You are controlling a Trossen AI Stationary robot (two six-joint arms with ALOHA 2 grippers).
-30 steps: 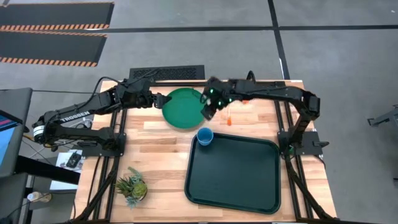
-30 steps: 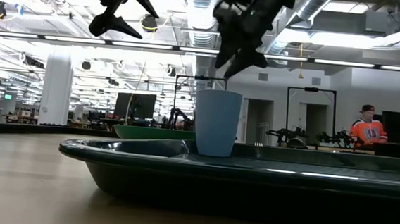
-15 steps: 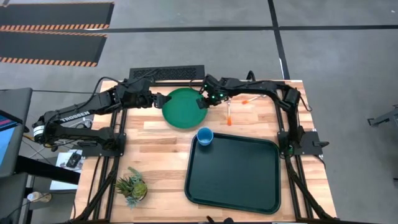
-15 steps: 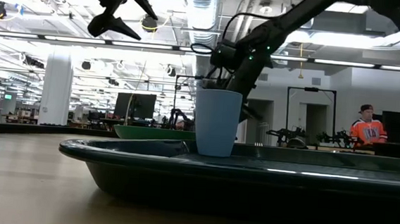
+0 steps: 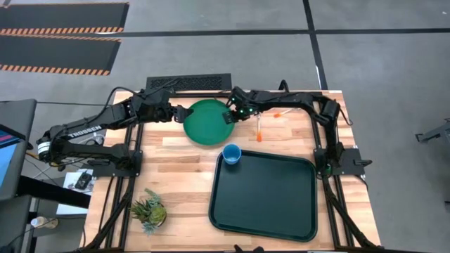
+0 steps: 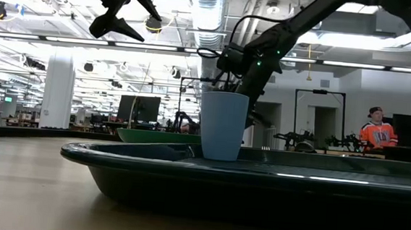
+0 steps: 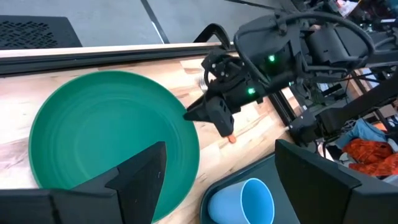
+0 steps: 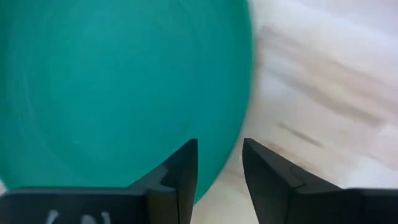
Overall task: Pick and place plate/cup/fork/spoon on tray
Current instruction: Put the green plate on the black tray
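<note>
The green plate [image 5: 206,121] lies flat on the table at the far middle. My right gripper [image 5: 230,117] is low at the plate's right rim and open by a narrow gap; in the right wrist view [image 8: 219,158] its fingers stand on either side of the rim. My left gripper [image 5: 181,112] is wide open above the plate's left rim, well above the table in the low view [image 6: 121,18]. The blue cup [image 5: 232,154] stands upright in the far left corner of the dark tray [image 5: 281,225]. Two orange-handled utensils [image 5: 259,130] [image 5: 278,114] lie right of the plate; I cannot tell fork from spoon. My right gripper has one finger [image 8: 183,171] over the plate and the other [image 8: 267,177] outside the plate's right rim [image 8: 219,169]. It comes slanting down from the table's right. I cannot tell whether the fingers touch the rim. The plate lies flat on the table.
A small potted plant [image 5: 149,209] stands near the table's near left corner. Bare wood lies left of the tray and between the plate and the tray. A person in an orange top [image 6: 376,133] is far back in the room.
My right gripper has gone down from above the table, and a little toward the far edge, to the plate's right rim. The plate, cup and tray have stayed where they were.
</note>
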